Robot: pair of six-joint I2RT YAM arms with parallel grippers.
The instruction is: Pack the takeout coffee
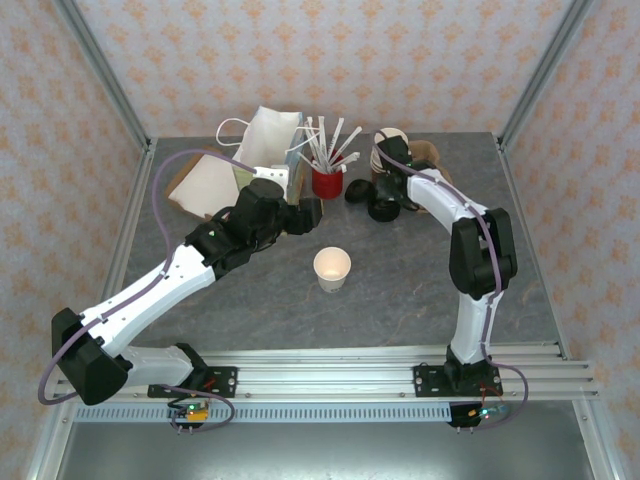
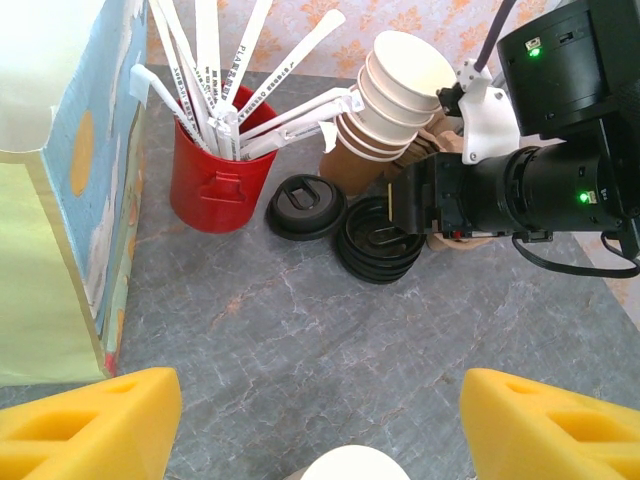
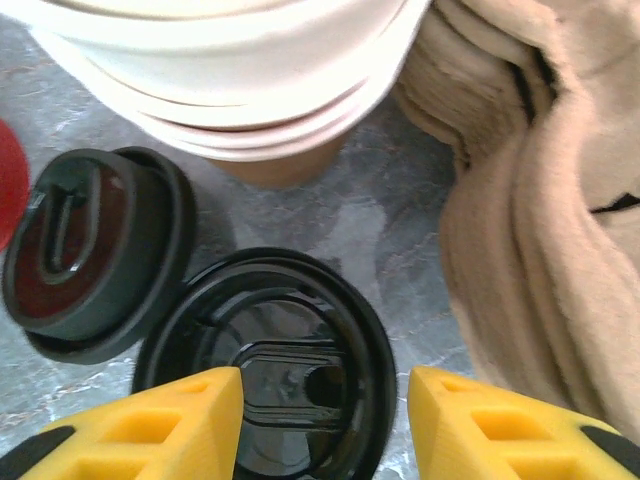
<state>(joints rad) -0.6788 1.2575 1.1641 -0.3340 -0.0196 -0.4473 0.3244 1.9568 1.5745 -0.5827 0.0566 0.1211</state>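
Handling the takeout coffee (image 1: 332,268) calls for care, we judge: it is a thin paper cup, light and easily crushed, so it is best taken low on its wall with a gentle squeeze. It stands lidless at mid-table, near our left gripper (image 2: 320,420), whose fingers are spread and gripping nothing. Our right gripper (image 3: 325,400) is well apart from the cup, its parted fingers above a stack of black lids (image 3: 260,330) just beside the stacked cups (image 3: 230,90).
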